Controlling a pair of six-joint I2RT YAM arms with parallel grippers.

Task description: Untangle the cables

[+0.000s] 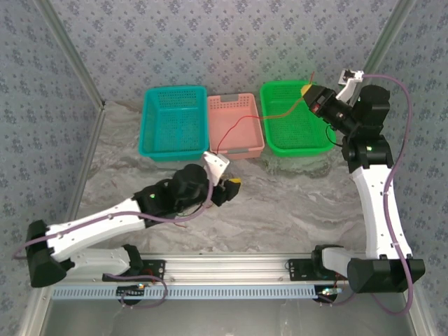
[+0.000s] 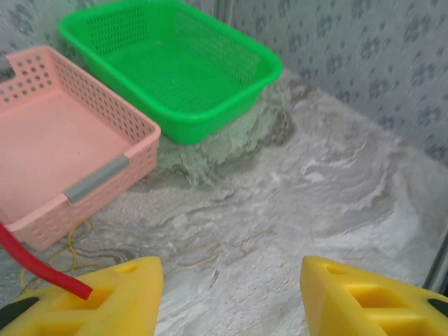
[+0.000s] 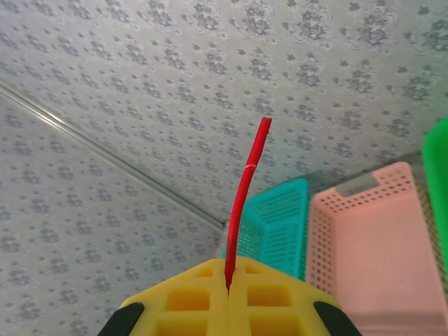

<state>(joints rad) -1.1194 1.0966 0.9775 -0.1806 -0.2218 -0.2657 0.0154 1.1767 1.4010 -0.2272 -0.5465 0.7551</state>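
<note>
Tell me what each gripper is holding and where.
The right gripper pinches the red cable near one end, the tip poking out. The left gripper is open and holds nothing.

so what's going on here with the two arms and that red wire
The right gripper is shut on one end of a red wire, held up by the green basket. The wire runs down across the pink basket to the left gripper, whose jaws stand open with the wire lying against one finger. A thin yellow wire lies on the table beside the pink basket.
</note>
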